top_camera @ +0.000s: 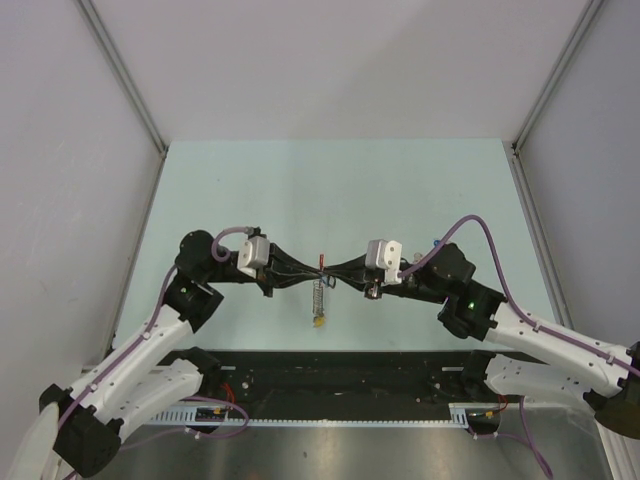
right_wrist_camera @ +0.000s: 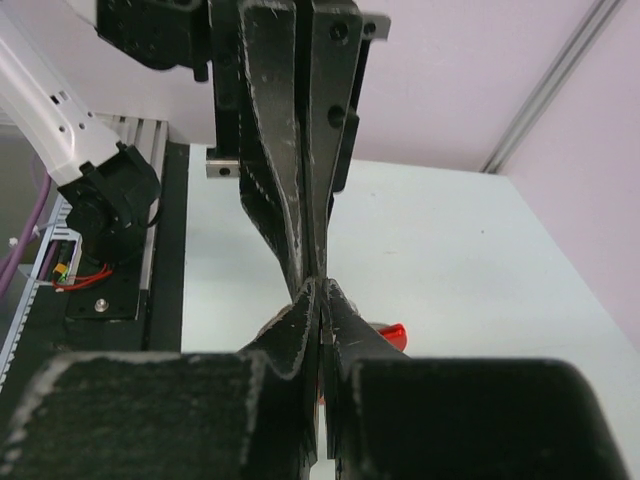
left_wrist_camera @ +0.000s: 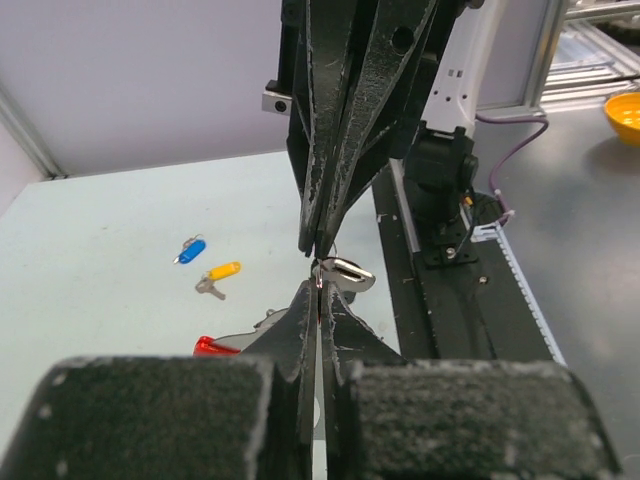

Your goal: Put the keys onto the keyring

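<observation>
**Keyring.** The large grey metal keyring with a red curved section is hanging clear of the pale green bench, at the point where the two claws are meeting tip to tip. Its red arc is showing just beside the left claw. Most of the rest is showing clear of the fingers.

**Pinch point.** A small silver metal piece is sitting right at the meeting point. Whether it is a key's head or a loop of the ring cannot be determined.

**Claws.** The left claw is closed tight, and the right claw is likewise closed tight, nose to nose with it. Which claw is gripping the ring and which the silver piece cannot be told.

**Keys.** No black-tagged key is showing in any view. A small blue-tagged item and a yellow-tagged key are lying on the bench, near each other and well apart from the ring. The blue one is too small to identify as a task key.

**Assessment.** Threading is judged to be in hand at the pinch point. No key is confirmed as sitting on the ring, so both keys are being counted as outstanding.
</observation>
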Controlling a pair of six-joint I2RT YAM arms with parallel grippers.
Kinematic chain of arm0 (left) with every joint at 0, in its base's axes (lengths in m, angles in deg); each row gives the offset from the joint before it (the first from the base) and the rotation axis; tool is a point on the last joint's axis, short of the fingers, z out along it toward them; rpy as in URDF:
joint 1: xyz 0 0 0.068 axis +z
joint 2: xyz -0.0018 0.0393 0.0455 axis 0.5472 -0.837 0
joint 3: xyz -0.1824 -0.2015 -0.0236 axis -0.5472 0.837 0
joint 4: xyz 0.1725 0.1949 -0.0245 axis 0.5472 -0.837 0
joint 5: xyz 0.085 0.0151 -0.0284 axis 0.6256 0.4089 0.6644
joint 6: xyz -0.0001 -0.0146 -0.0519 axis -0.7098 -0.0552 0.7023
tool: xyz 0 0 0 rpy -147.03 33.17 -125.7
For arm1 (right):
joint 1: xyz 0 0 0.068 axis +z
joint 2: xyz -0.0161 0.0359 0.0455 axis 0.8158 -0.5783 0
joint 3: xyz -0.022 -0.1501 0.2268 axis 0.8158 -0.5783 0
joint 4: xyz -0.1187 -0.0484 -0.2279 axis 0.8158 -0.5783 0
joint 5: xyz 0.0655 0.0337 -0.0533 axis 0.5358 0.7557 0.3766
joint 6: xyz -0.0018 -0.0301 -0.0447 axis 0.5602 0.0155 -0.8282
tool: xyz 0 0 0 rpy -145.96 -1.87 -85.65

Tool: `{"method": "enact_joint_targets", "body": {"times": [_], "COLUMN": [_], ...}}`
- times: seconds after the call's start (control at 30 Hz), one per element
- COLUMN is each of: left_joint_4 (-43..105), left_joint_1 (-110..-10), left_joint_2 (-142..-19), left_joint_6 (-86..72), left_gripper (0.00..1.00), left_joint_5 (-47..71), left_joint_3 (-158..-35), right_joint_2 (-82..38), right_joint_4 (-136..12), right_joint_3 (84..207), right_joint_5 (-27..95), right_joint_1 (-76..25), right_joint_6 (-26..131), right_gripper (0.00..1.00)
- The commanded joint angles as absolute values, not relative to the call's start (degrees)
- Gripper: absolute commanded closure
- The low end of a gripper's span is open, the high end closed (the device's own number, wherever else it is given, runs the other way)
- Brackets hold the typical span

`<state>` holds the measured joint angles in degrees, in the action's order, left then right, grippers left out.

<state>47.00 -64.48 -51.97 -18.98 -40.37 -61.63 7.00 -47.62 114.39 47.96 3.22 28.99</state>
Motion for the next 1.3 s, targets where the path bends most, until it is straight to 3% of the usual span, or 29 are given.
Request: {"method": "enact_joint_targets", "body": {"times": [0.0, 0.17, 0.27, 0.53, 0.77, 1.07, 1.27], "left_joint_4": [54.59, 55.92, 49.1, 30.98, 24.19, 21.03, 20.76], "left_joint_1": [-65.69, -65.69, -65.69, -65.69, -65.69, -65.69, -65.6], "left_joint_2": [-52.14, -51.79, -50.92, -47.06, -39.94, -29.21, -25.6], "left_joint_6": [-13.64, -12.84, -17.65, -23.74, -23.04, -20.93, -20.57], "left_gripper": [1.0, 1.0, 1.0, 1.0, 1.0, 1.0, 1.0], "left_joint_5": [-43.01, -42.31, -38.8, -14.29, 1.1, 15.95, 16.93], "left_joint_3": [-60.77, -60.23, -61.81, -64.89, -62.44, -58.74, -57.16], "right_joint_2": [6.73, 6.73, 7.43, 8.76, 1.91, -19.0, -26.39], "right_joint_4": [-41.75, -41.84, -42.63, -46.58, -53.18, -38.09, -24.89], "right_joint_3": [114.24, 114.15, 114.15, 114.15, 113.89, 111.0, 101.15], "right_joint_5": [48.77, 48.77, 47.98, 44.99, 33.58, 22.32, 12.66], "right_joint_1": [3.78, 3.61, 2.73, -3.24, -5.01, -5.36, -4.66], "right_joint_6": [29.2, 29.37, 29.55, 35.86, 43.08, 57.2, 70.05], "right_gripper": [1.0, 1.0, 1.0, 1.0, 1.0, 1.0, 1.0]}}
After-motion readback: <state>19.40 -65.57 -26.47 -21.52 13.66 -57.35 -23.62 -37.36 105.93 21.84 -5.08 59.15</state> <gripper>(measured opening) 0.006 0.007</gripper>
